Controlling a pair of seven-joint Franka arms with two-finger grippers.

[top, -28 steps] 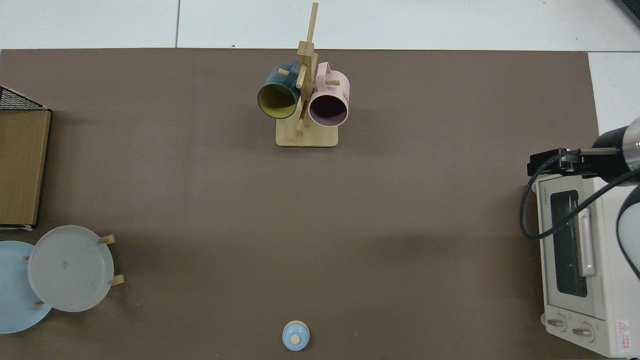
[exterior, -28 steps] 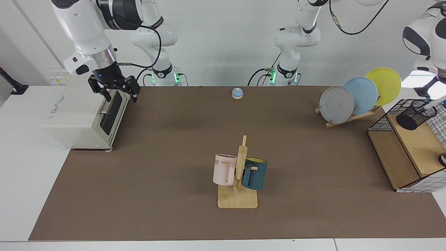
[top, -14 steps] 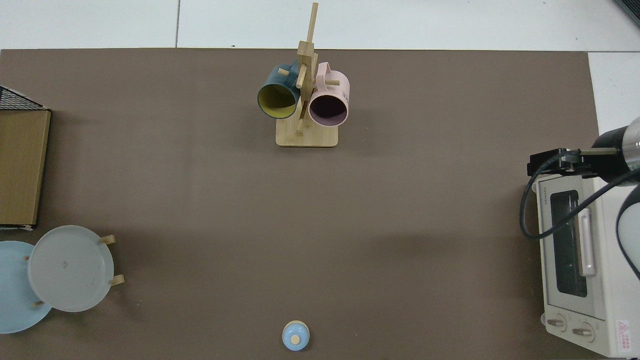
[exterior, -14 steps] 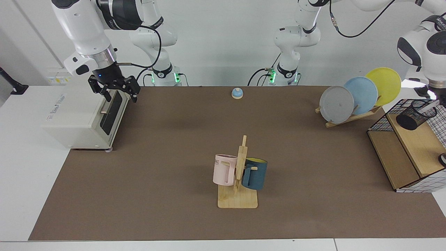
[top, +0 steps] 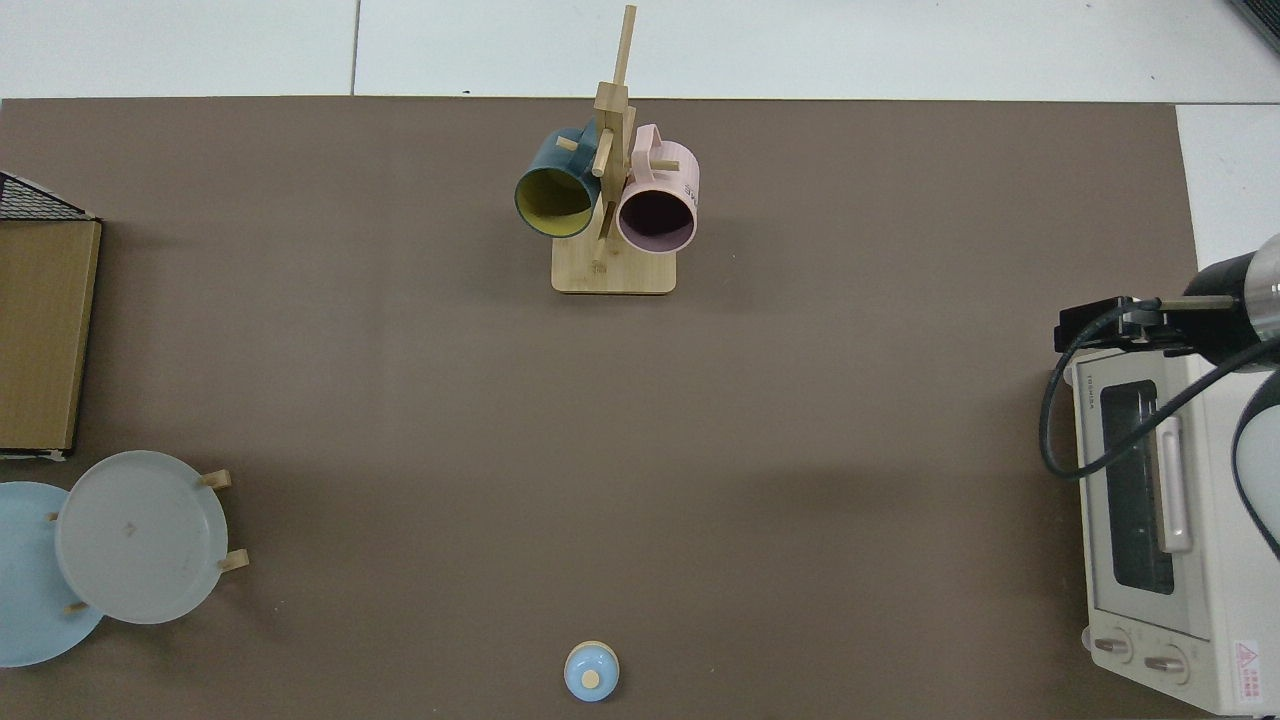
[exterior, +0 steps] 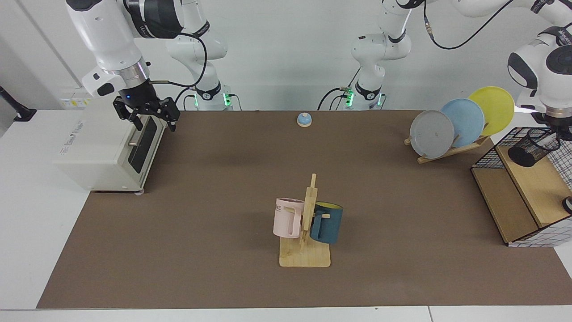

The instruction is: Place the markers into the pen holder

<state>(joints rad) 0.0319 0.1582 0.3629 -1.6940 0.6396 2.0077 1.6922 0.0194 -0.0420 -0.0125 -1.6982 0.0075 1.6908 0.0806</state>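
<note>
Facing view: slim white marker is at least partly inside small black wire-mesh pen holder [exterior: 533, 150], can't tell if let go. My left pincer [exterior: 563, 132] hangs at its rim, grip impossible to tell. Right pincer [exterior: 147, 117] waits, spread, over white toaster oven [exterior: 100, 154].

Right tool [exterior: 145, 117] spread, waiting

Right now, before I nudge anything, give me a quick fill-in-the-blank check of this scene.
1. The pen holder stands on a wooden shelf inside the wire ____.
2. The right gripper hangs over the white ____.
3. The rack beside the basket holds ____ plates.
4. The pink mug and the ____ mug hang on the wooden stand.

Missing words: basket; oven; three; blue
</note>
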